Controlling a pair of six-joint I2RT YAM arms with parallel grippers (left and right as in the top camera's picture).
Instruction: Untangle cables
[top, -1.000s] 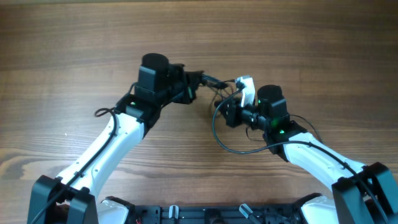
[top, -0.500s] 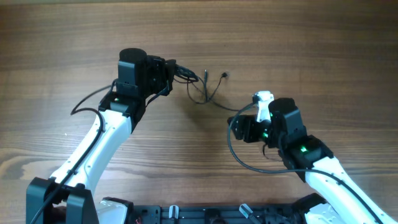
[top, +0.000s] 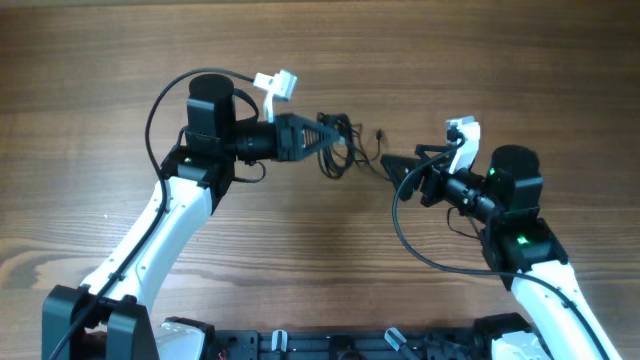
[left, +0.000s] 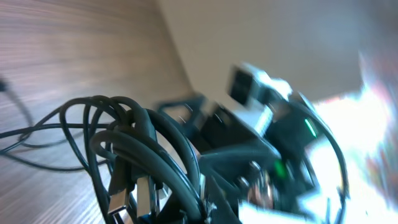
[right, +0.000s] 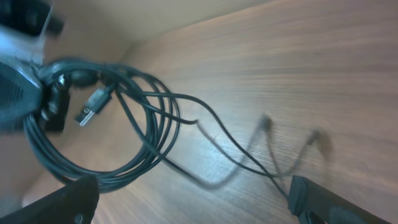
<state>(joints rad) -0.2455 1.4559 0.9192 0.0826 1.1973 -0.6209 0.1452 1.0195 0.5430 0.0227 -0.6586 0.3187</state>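
The cables (top: 335, 142) are a bunch of thin black loops, with my left gripper (top: 316, 137) shut on them at the bunch's left side. In the left wrist view the coils (left: 130, 143) rise from the jaws, with a metal USB plug (left: 118, 194) hanging among them. In the right wrist view the same coil (right: 118, 124) hangs at the left, and loose thin cords (right: 249, 158) trail from it over the wood. My right gripper (top: 400, 172) stands open to the right of the bunch, nothing between its fingers (right: 68, 200).
A small plug end (top: 380, 133) lies on the wooden table (top: 500, 60) between the two grippers. The thicker black arm cable (top: 420, 245) loops out beside the right arm. The robot base (top: 330, 345) runs along the front edge.
My right gripper has opened, let go of the cables and drawn back to the right. The left gripper has swung left, then reached right again, keeping the bunch.
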